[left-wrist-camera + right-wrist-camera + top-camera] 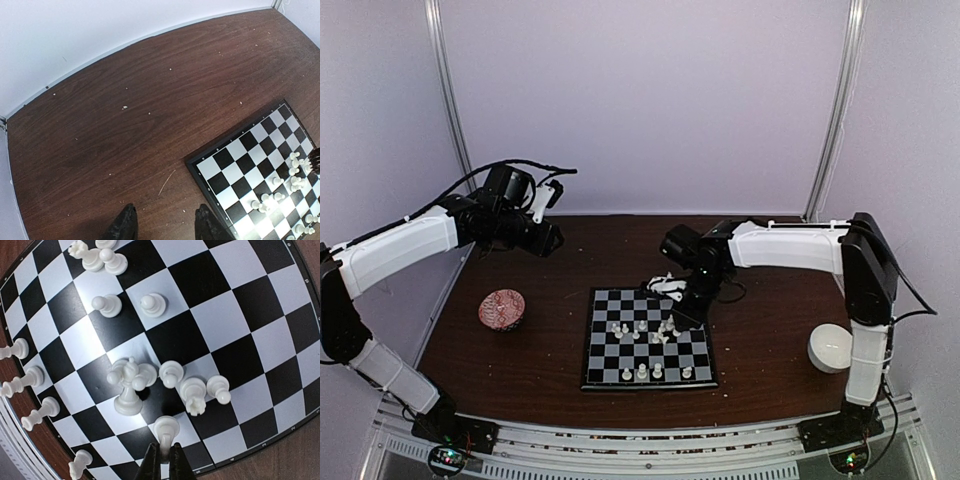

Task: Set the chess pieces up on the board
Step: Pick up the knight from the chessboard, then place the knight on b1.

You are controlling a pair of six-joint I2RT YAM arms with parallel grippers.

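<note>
The black and white checkered board (603, 352) lies at the table's middle, with several tiny white chess pieces (642, 331) on it. My right gripper (680, 318) hangs over the board's far right part. In the right wrist view it (163, 452) is shut on a white pawn (165, 430) held by its head, base toward the board (235, 300). A cluster of pieces (130, 380) stands just beyond it. My left gripper (552, 238) is raised at the far left, open and empty; its fingers (125, 225) show above bare wood left of the board (235, 162).
A red patterned bowl (501, 309) sits left of the board. A white bowl (830, 347) sits at the right, by the right arm. Pale crumbs (125, 107) are scattered on the brown table. White walls close the back and sides.
</note>
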